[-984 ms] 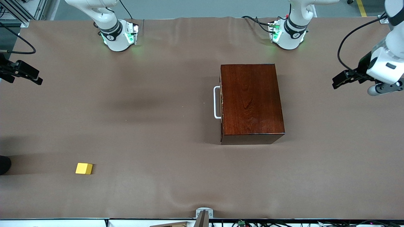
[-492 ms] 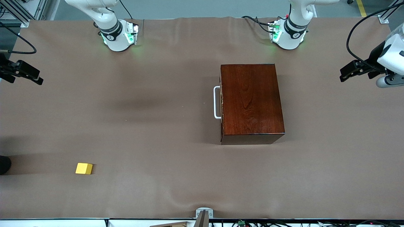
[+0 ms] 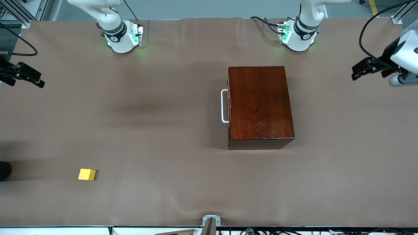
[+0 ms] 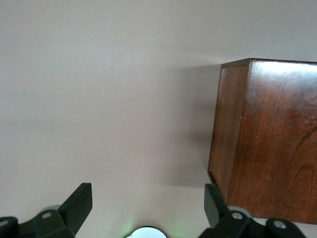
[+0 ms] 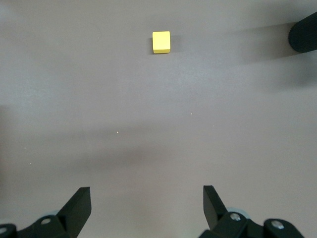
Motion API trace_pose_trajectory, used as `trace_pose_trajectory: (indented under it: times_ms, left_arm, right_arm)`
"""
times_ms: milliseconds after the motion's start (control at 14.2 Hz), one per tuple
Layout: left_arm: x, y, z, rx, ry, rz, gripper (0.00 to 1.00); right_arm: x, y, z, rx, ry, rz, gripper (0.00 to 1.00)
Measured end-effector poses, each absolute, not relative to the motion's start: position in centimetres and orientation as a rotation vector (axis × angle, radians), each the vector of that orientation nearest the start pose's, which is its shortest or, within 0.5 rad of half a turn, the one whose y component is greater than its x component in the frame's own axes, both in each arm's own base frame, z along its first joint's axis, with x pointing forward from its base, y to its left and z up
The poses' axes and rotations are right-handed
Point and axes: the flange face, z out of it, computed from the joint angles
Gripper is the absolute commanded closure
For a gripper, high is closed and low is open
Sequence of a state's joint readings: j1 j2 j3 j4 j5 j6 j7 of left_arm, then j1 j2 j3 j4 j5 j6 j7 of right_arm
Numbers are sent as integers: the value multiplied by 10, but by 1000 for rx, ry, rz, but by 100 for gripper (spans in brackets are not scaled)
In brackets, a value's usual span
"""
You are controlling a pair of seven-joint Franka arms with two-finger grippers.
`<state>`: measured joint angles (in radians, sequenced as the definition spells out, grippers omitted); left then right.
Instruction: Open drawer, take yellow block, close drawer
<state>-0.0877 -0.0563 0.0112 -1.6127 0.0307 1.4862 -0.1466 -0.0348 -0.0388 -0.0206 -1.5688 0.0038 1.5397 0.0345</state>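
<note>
The drawer (image 3: pixel 228 106) was fully seated in the dark reddish-brown wooden box (image 3: pixel 259 104), so that only its front edge and the white U-shaped handle (image 3: pixel 224 106) showed. The handle projected from the box face turned toward the right arm's end of the table. The box stood on the brown table cover (image 3: pixel 163 130), just nearer to the front camera than the left arm's base (image 3: pixel 298 36).

The yellow block (image 3: pixel 87 174) lay outside the drawer, resting on the table cover near the right arm's end and well apart from the box. It was nearer to the front camera than the box. In the right wrist view the block (image 5: pixel 161 41) sat alone on bare cover, with nothing touching it.

The left gripper (image 3: pixel 363 68) hung in the air over the left arm's end of the table, clear of the box. Its fingers (image 4: pixel 79 203) were spread wide and held nothing; the left wrist view showed a corner of the box (image 4: pixel 262 144) just beside one finger.

The right gripper (image 3: pixel 27 75) hung over the table edge at the right arm's end. Its fingers (image 5: pixel 77 206) were likewise spread apart and empty.
</note>
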Motion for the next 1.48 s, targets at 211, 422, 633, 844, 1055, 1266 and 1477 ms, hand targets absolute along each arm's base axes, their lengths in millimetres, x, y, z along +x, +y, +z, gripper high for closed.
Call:
trace_pose_trajectory:
  times_ms: [211, 422, 633, 844, 1055, 1266, 1477]
  left_arm:
    - [526, -37, 628, -3100, -111, 105, 0]
    - [528, -31, 626, -3096, -126, 107, 0]
    - [530, -26, 626, -3088, -107, 100, 0]
    - [531, -13, 626, -3092, -75, 93, 0]
    - [533, -8, 628, -3093, -79, 67, 0]
    - [534, -8, 629, -3094, -79, 54, 0]
    - [535, -9, 627, -3094, -75, 58, 0]
  right_arm:
    - [539, -30, 644, -3134, 141, -15, 0]
    - [539, -30, 644, -3134, 141, -16, 0]
    - [539, -30, 645, -3134, 141, -18, 0]
    - [539, -30, 645, -3134, 141, -20, 0]
    - [539, -30, 646, -3134, 141, -22, 0]
    - [539, -30, 646, -3134, 141, -22, 0]
    - [539, -30, 646, -3134, 140, -22, 0]
